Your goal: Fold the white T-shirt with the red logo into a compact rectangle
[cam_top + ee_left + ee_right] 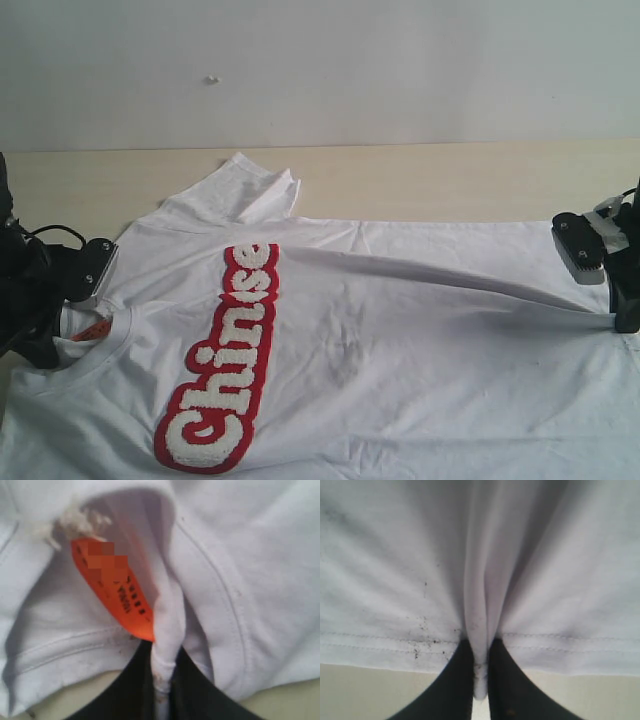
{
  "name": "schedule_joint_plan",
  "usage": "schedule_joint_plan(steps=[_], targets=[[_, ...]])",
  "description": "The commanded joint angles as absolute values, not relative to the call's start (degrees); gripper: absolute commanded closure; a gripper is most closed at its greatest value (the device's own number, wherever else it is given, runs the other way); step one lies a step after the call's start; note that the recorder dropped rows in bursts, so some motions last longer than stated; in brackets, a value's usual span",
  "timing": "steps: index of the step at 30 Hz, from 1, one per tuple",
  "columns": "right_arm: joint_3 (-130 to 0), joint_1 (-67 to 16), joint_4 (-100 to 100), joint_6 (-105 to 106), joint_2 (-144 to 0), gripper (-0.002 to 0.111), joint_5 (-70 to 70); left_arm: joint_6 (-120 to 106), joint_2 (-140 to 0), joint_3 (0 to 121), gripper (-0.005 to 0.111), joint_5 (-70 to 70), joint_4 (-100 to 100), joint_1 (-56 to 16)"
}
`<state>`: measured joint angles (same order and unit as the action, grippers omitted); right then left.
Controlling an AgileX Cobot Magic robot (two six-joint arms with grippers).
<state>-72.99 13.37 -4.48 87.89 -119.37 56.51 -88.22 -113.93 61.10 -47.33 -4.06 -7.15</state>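
The white T-shirt lies chest-up on the table, collar at the left and hem at the right. The red logo runs along its chest. My left gripper is shut on a fold of the collar, beside the orange tag. My right gripper is shut on a pinched fold of the hem, and a taut ridge of cloth rises from the chest to it. In the wrist views the left gripper and the right gripper each hold cloth between black fingers.
A pale wooden table meets a white wall at the back. One sleeve lies bunched toward the far edge. The shirt's near side runs out of the exterior view. Dark specks mark the hem.
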Motion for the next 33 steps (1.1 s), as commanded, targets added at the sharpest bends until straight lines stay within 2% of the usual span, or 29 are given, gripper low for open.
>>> schedule_joint_plan(steps=[1, 10, 17, 33], targets=[[-72.4, 13.3, -2.4, 88.0, -120.8, 0.107, 56.2, -87.9, -117.4, 59.3, 0.106, -44.2, -7.6, -8.0], [-72.4, 13.3, -0.6, 80.9, -120.0, 0.108, 54.1, -87.9, -116.9, 59.3, 0.107, -42.4, -5.9, -8.0], [-72.4, 13.3, -1.9, 80.8, -111.8, 0.108, 52.6, -86.8, -110.7, 59.6, 0.107, -38.5, -3.9, -8.0], [-72.4, 13.3, -2.1, 80.8, -87.4, 0.108, 49.5, -52.8, -89.5, 62.6, 0.107, -40.1, 24.2, -7.9]])
